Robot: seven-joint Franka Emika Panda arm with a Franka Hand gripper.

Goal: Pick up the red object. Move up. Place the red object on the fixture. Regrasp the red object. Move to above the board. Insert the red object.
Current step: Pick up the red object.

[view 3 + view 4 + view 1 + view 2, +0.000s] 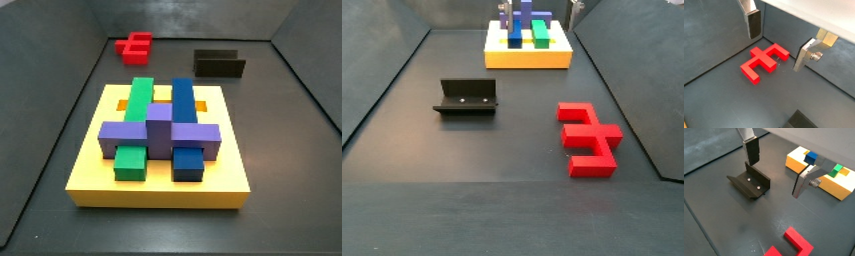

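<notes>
Red object (763, 62) on floor beneath spread, empty end effector (777, 40), fixture (749, 185) nearby.

In a side view, the board (529, 54) sits top centre, the fixture (468, 98) mid-left, the red object (588, 138) right; the gripper (774, 44) hangs at the top edge.

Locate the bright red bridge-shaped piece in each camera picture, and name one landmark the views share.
Wrist view: the bright red bridge-shaped piece lies flat on the dark floor below the open gripper.
Wrist view: only a part shows, cut off by the picture's edge.
Side view: far back left, beyond the yellow board.
Side view: near right.
Shared landmark: the small dark fixture, seen in three views.
</notes>
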